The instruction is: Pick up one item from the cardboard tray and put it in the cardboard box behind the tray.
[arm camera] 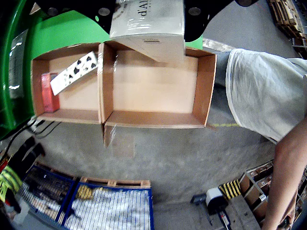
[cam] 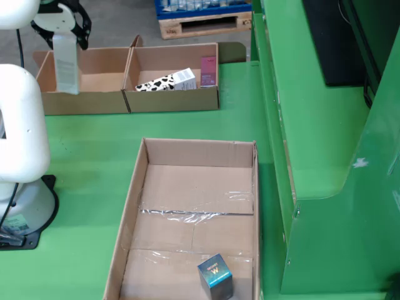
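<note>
Fixed view, near to far: tray (cam: 134, 206) holds one small cube (cam: 215, 275) at its near end. Beyond, two boxes side by side. Right box (cam: 178, 100) holds spotted carton (cam: 167, 81). Gripper (cam: 65, 28) hangs over left box (cam: 84, 100), pinching a white carton (cam: 65, 62).

Three open brown cardboard containers are counted in the fixed view: one long shallow tray (cam: 187, 187) near and two smaller boxes far, left (cam: 87, 100) and right (cam: 175, 100).

Four cartons are counted:
- one small dark blue cube (cam: 215, 275)
- one black-and-white spotted carton (cam: 165, 82)
- one pink carton (cam: 208, 70)
- one pale wrapped carton (cam: 65, 65)
</note>
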